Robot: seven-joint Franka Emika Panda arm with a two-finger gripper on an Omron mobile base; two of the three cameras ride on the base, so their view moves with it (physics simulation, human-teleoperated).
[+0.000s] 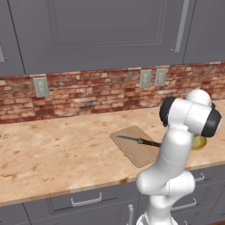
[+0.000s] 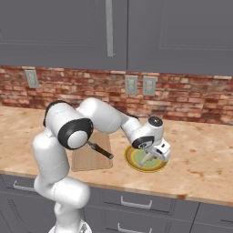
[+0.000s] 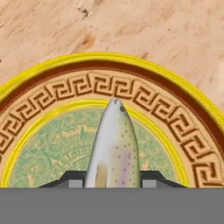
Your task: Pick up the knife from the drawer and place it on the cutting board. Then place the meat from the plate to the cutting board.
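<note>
With knife (image 1: pixel 139 141) already lying on cutting board (image 1: pixel 134 151) left of plate (image 1: pixel 200 143) in left base view; in right base view, gripper (image 2: pixel 152 157) down over plate. In hand view, jaws clenched on meat (image 3: pixel 114 148) at plate centre; could slip free on lifting, being tapered.

counter (image 1: pixel 57 149) left of cutting board (image 1: pixel 132 151) open (knife (image 1: pixel 138 141) lies across board).

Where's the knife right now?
The knife lies across the cutting board on the counter, left of the yellow-rimmed plate in the right base view.
</note>
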